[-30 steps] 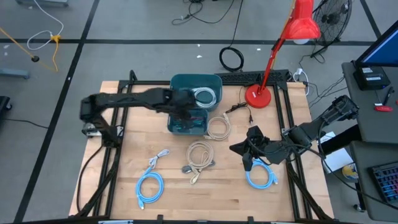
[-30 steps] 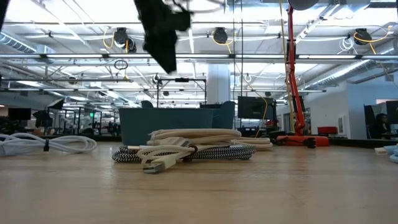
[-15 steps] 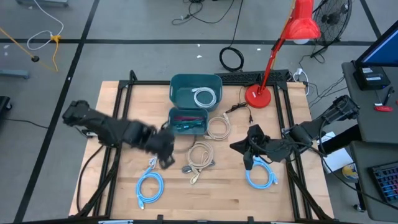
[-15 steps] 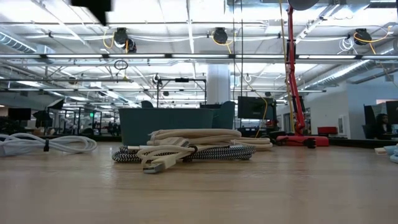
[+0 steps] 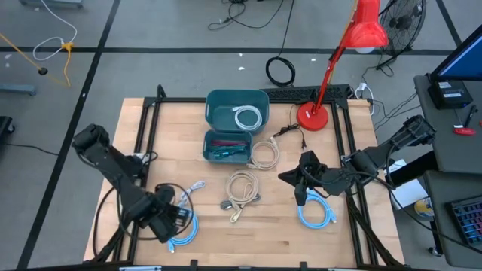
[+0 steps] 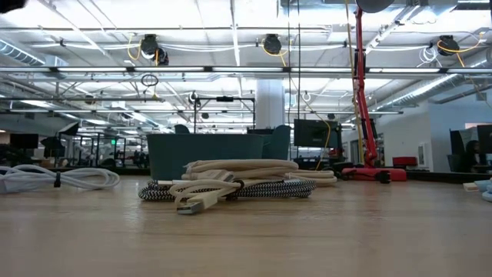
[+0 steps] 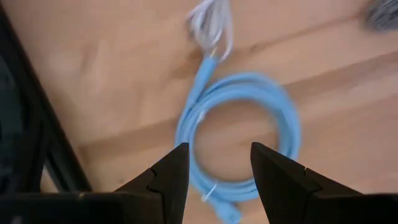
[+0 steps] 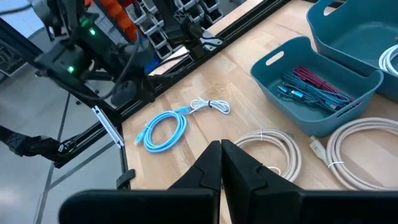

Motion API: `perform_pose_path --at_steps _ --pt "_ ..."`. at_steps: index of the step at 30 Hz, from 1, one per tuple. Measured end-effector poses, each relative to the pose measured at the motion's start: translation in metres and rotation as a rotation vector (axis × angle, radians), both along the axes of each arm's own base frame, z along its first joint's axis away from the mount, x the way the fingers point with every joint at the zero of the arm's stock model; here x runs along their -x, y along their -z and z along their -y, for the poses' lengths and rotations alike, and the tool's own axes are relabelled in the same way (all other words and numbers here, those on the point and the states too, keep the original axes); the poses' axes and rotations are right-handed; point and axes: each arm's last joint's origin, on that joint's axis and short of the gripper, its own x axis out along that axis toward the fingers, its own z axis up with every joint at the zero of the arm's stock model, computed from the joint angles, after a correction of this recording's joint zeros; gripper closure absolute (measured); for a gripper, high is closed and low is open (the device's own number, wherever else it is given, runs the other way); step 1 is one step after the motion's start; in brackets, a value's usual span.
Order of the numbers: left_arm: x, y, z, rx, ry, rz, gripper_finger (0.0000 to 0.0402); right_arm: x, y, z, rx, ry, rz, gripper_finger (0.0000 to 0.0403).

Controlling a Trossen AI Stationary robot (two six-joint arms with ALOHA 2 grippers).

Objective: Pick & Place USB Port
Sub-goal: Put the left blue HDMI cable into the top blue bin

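Note:
A light blue coiled USB cable (image 5: 181,228) lies flat at the table's near left. My left gripper (image 5: 172,218) hangs just over it, pointing down. The left wrist view shows it open (image 7: 214,168), its fingers above the near part of the blue coil (image 7: 239,140) and clear of it. Just beyond the coil lies a small white cable (image 5: 192,190). My right gripper (image 5: 286,179) hovers shut and empty (image 8: 222,155) right of centre. Two teal bins (image 5: 237,109) (image 5: 227,145) stand at the far middle, each with cables inside.
Two beige cable coils (image 5: 242,188) (image 5: 263,154) lie mid-table, and a second blue coil (image 5: 315,211) lies under my right arm. A red desk lamp (image 5: 312,114) stands at the far right. Black frame rails (image 5: 143,150) border the table's sides.
My left gripper has swung from above the teal bins toward the table's near left corner and sunk a little, rolling its wrist on the way. It now stands over the left blue coil, still open. No cable has moved.

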Motion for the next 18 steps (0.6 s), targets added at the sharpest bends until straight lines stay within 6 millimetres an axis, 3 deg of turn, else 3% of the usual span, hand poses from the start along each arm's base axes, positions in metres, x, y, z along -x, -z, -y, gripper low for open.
perform_pose_path --at_steps 7,13,18 --pt "0.006 0.035 0.006 0.082 0.007 0.016 0.0227 -0.001 -0.002 -0.001 -0.018 -0.004 0.026 0.0403" --pt "0.018 0.058 -0.003 0.049 0.008 -0.067 0.0227 -0.002 -0.003 -0.002 -0.029 -0.023 0.032 0.0403" --pt "0.021 0.079 -0.005 0.121 0.033 -0.066 0.0227 -0.002 -0.003 -0.002 -0.031 -0.024 0.032 0.0403"
